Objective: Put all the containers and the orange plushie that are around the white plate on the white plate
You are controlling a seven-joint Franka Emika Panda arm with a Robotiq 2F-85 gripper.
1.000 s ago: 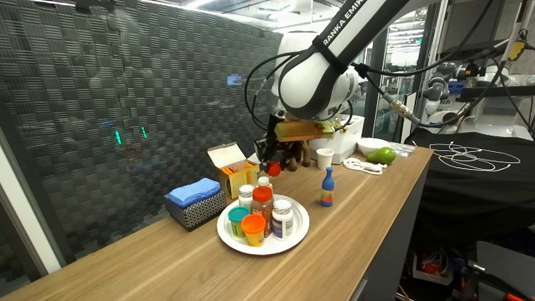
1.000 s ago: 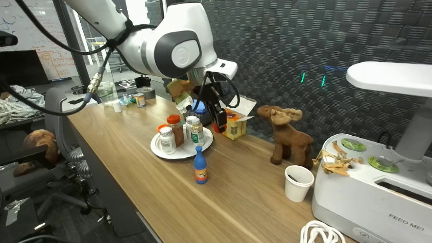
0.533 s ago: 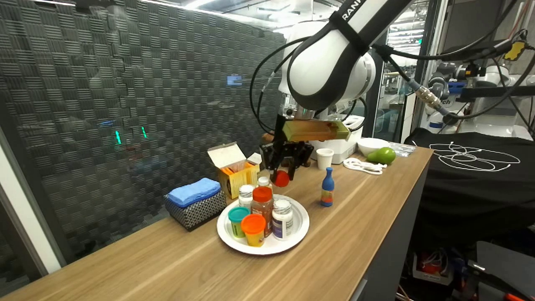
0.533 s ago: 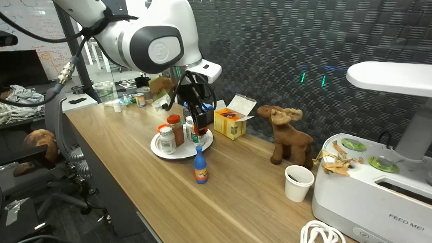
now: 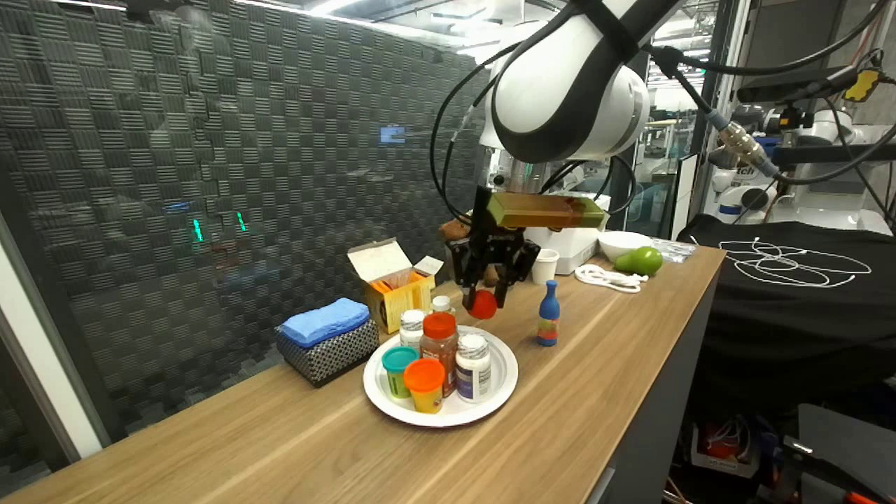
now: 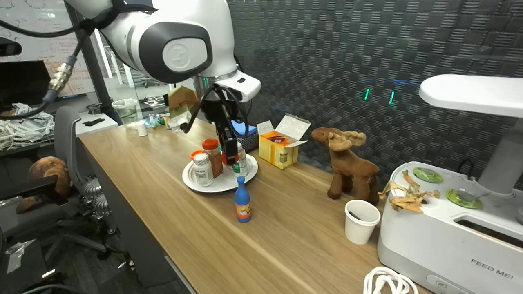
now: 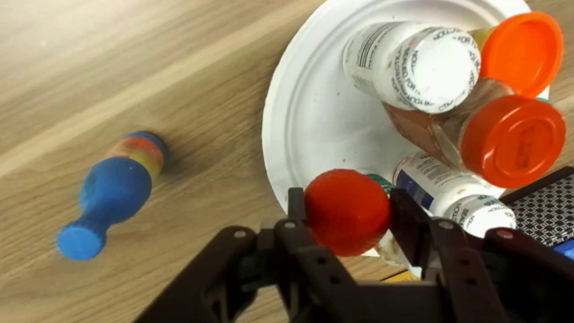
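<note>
- The end effector (image 5: pixel 486 301) stands partway open, gripping the orange plushie (image 7: pixel 347 215) on both sides.
- In the wrist view, the plushie overlaps the white plate (image 7: pixel 323 130) at its 7 o'clock rim.
- In an exterior view, the plate carries an orange-lidded tub (image 5: pixel 425 385) at 7 o'clock, teal-lidded tub (image 5: pixel 398 369) at 8, white bottle (image 5: pixel 474 371) at 4, red-capped jar (image 5: pixel 439 344) mid-plate.

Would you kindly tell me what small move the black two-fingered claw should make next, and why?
I would probably ease the claw sideways, over the bare stretch of the round white plate, before any lowering: it grips the round orange-red plushie, which in the wrist view overlaps a green-labelled, white-capped bottle, so coming straight down might knock that.
</note>
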